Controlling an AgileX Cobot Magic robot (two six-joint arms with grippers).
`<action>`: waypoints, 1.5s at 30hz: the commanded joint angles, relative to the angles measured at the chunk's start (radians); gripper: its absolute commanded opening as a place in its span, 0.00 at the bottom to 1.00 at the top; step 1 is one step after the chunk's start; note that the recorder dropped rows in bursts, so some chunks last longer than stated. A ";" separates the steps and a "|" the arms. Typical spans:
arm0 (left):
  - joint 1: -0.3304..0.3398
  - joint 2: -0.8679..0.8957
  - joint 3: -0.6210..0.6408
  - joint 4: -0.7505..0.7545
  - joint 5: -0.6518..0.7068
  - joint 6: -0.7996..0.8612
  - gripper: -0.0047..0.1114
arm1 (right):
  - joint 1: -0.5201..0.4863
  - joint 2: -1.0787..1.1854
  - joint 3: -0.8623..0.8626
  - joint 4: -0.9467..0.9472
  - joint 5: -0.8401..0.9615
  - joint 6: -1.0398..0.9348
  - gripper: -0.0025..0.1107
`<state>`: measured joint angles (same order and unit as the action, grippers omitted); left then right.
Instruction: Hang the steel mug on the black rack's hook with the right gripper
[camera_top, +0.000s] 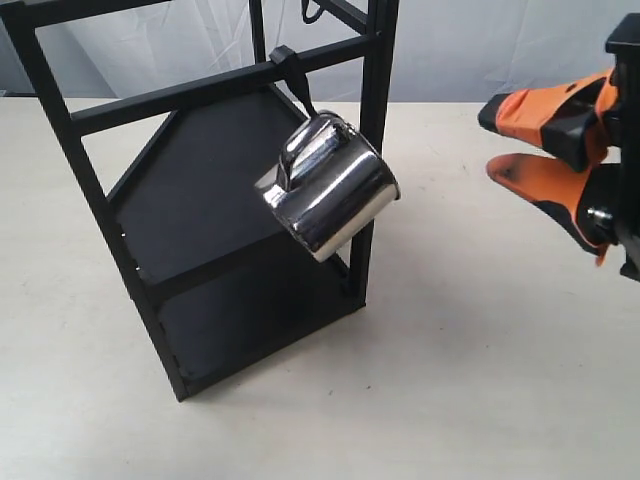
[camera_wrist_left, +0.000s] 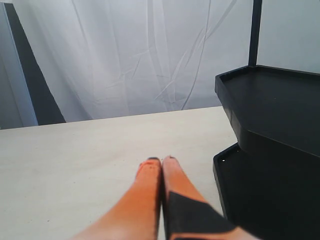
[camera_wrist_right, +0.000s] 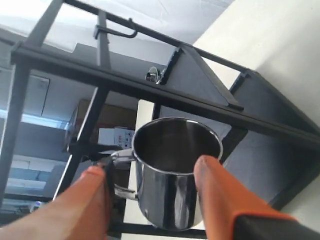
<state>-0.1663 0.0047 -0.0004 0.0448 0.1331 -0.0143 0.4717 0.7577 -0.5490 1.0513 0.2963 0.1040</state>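
The steel mug (camera_top: 335, 190) hangs tilted, its loop handle over the hook (camera_top: 293, 78), which is clipped to a crossbar of the black rack (camera_top: 62, 135). My right gripper (camera_top: 490, 140) is open and stands apart from the mug, off to its right, holding nothing. In the right wrist view the mug (camera_wrist_right: 175, 170) shows between the spread fingers (camera_wrist_right: 212, 185), with its open mouth towards the camera. My left gripper (camera_wrist_left: 162, 161) is shut and empty, well above the table beside the rack's lower shelf (camera_wrist_left: 250, 200).
A thinner curled black hook (camera_wrist_right: 120, 33) sits on a higher bar of the rack. The rack's two flat shelves (camera_top: 200, 190) lie behind and below the mug. Pale tabletop (camera_top: 480, 350) spreads round the rack, and a white curtain (camera_wrist_left: 150, 60) hangs behind.
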 joint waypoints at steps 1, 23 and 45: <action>-0.005 -0.005 0.000 0.000 -0.005 -0.002 0.05 | -0.005 -0.105 0.002 -0.162 0.061 -0.043 0.46; -0.005 -0.005 0.000 0.000 -0.005 -0.002 0.05 | -0.036 -0.203 0.097 -0.529 -0.008 -0.414 0.46; -0.005 -0.005 0.000 0.000 -0.005 -0.002 0.05 | -0.529 -0.722 0.549 -0.524 -0.136 -0.426 0.46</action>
<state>-0.1663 0.0047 -0.0004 0.0448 0.1331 -0.0143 -0.0133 0.0774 -0.0043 0.5351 0.1300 -0.3143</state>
